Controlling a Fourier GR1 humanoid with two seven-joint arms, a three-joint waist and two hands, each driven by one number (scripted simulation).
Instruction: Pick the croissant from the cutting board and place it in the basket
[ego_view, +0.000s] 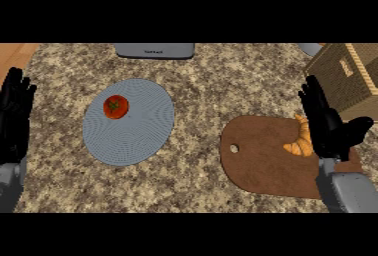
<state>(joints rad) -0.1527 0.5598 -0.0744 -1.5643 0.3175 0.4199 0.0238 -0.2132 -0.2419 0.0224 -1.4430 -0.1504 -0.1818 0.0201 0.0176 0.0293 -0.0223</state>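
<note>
At lower right, the croissant (301, 139) is lying on the brown cutting board (262, 160), partly hidden by the right hand (325, 125), fingers spread straight. The basket (353, 80) is sitting upper right (left hand (15, 112) resting open at the left edge).

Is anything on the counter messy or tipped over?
Nothing stands out. The tomato sits on the blue plate, the croissant lies on the cutting board partly behind the right hand, and the basket stands upright.
</note>
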